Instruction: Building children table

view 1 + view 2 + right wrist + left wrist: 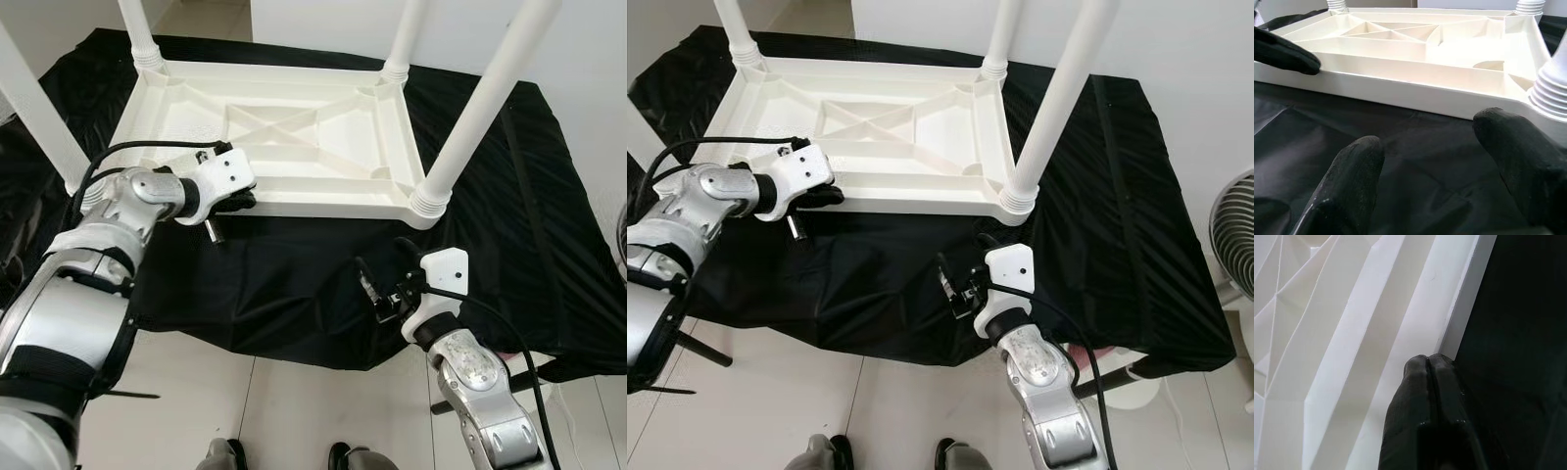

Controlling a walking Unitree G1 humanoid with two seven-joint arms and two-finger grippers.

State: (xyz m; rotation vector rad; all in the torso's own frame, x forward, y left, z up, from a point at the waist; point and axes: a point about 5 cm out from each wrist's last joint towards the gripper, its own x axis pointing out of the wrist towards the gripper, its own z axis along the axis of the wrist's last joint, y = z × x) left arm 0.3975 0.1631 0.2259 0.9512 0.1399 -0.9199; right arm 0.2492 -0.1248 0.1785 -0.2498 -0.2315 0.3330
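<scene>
While the left hand point(1427, 364) touches the table point(294, 137), fingers together.

Black cloth point(294, 274) covers whole work surface, wrinkled, hangs over near edge. White tile floor point(304, 411) below near edge. Fan point(1232, 230) w/ grille on floor off right edge. White wall point(323, 29) behind far edge. Two dark shoe tips point(950, 452) at bottom.
</scene>
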